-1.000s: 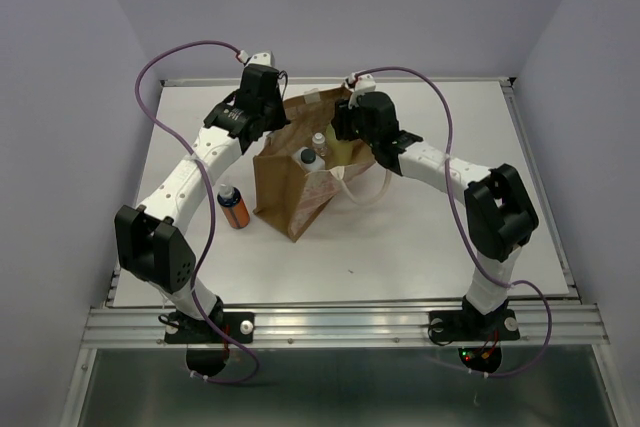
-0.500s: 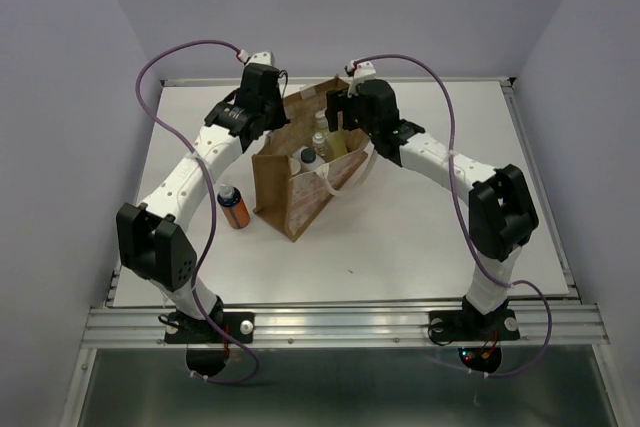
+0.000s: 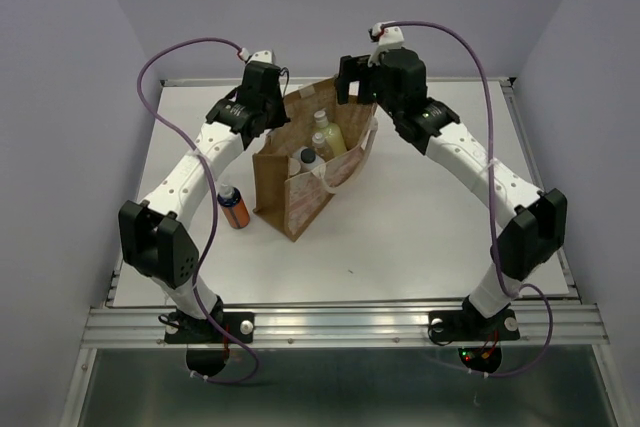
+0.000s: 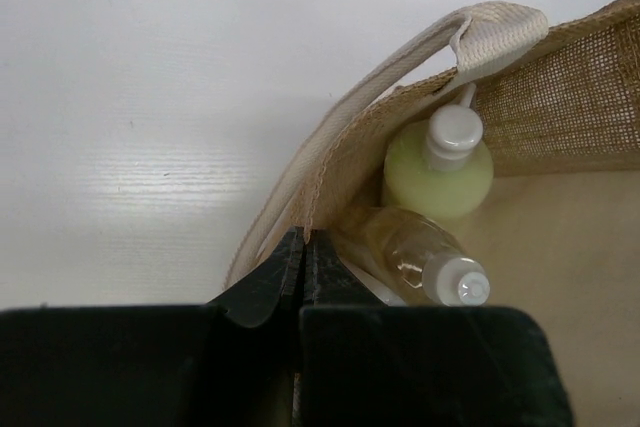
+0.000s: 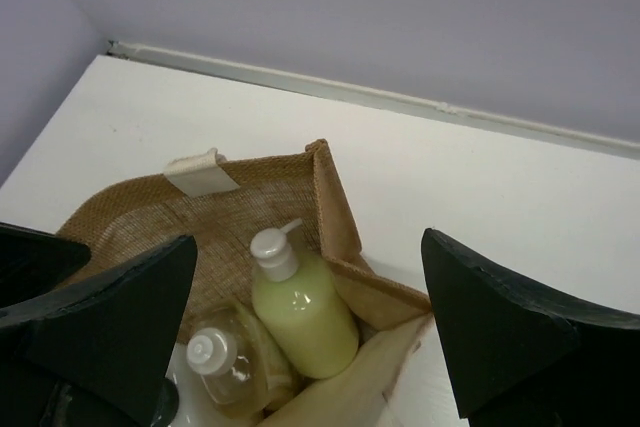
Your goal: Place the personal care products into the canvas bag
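The canvas bag (image 3: 283,185) stands upright mid-table, mouth open. Inside it I see the pale yellow-green bottle (image 3: 331,137) (image 5: 303,316) (image 4: 438,168), the amber bottle with white cap (image 3: 319,145) (image 5: 228,367) (image 4: 420,257) and the white bottle with black cap (image 3: 307,160). The orange bottle with white cap (image 3: 233,207) stands on the table left of the bag. The brown-tan bottle is hidden. My left gripper (image 4: 303,247) (image 3: 268,125) is shut on the bag's rim at its far left side. My right gripper (image 5: 310,337) (image 3: 362,87) is open and empty above the bag's far right corner.
The white table (image 3: 430,217) ends at a raised rail along the back (image 5: 360,97) and a metal rail at the front (image 3: 340,322). A cream strap handle (image 4: 390,77) loops over the bag's rim. Lilac walls enclose the table.
My right gripper has risen out of the bag's mouth and moved back, leaving the pale yellow-green bottle inside. The left gripper has kept its hold on the rim.
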`<state>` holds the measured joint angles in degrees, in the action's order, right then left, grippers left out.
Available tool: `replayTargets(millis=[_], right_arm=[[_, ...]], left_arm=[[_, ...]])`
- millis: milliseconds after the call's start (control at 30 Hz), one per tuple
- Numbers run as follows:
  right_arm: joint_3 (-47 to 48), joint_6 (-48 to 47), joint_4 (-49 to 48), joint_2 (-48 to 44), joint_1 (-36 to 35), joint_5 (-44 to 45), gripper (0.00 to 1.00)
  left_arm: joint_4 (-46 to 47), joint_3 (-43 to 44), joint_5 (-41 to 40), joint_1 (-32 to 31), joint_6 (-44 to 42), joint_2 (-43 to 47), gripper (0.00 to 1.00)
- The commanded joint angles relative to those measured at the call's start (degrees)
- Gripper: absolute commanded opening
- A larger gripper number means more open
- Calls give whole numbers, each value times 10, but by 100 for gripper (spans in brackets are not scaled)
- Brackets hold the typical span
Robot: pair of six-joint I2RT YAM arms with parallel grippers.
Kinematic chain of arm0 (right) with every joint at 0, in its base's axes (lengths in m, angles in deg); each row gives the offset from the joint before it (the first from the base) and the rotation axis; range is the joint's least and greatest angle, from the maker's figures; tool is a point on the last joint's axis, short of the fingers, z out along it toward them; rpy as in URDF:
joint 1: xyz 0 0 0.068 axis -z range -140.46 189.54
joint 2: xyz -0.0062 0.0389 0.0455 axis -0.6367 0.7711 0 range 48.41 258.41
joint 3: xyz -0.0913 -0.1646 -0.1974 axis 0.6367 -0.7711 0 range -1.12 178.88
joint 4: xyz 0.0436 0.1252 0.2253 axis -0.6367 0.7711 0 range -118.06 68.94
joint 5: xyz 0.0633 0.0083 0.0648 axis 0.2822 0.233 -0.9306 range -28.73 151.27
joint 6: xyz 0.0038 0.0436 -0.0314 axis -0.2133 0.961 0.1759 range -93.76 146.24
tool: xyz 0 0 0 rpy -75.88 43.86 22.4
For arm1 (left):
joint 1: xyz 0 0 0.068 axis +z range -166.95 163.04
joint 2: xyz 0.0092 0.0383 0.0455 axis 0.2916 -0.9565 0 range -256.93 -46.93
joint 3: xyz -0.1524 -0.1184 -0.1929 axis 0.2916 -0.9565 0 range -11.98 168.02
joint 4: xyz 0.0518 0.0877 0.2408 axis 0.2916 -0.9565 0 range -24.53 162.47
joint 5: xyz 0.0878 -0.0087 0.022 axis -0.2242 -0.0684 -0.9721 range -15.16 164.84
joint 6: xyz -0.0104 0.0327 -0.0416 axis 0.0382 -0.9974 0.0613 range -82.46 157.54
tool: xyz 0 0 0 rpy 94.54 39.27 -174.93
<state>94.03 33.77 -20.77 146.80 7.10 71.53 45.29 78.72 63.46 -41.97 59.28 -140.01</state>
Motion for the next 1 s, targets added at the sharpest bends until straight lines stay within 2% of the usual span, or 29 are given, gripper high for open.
replayTargets(millis=[0,100,333,467,567,600,667,733,767,800,833,867,933,967], right_arm=[[14,73,91,-49,6,54,100],[12,111,157,-51,6,66,100],[-12,179,240,-50,-4,30,100],[-41,194,254,-48,-4,18,94],[-49,201,257,-41,-4,-4,70],[-48,202,256,-39,-4,-11,52],[-46,205,251,-36,-10,-22,32],[-46,206,245,-33,-10,-31,21],[-45,205,244,-32,-10,-36,17],[-41,206,241,-32,-10,-42,7],[-38,204,241,-32,-10,-44,3],[-36,204,241,-34,-10,-44,1],[-30,197,242,-37,-10,-37,1],[-29,196,241,-44,-10,-30,1]], left_arm=[[18,39,-11,1,-6,-3,0],[13,48,-15,1,-6,-4,0],[10,59,-21,1,-4,-10,0],[6,62,-26,1,-2,-15,0],[0,62,-28,1,1,-16,0],[-1,62,-29,1,3,-15,0],[-6,62,-32,1,5,-12,1],[-7,62,-35,1,7,-7,5],[-8,61,-39,1,8,-4,15],[-9,60,-42,1,8,3,19],[-9,61,-48,1,8,7,27],[-15,66,-55,1,8,11,45],[-31,70,-74,1,9,28,52],[-44,69,-83,1,9,45,68]])
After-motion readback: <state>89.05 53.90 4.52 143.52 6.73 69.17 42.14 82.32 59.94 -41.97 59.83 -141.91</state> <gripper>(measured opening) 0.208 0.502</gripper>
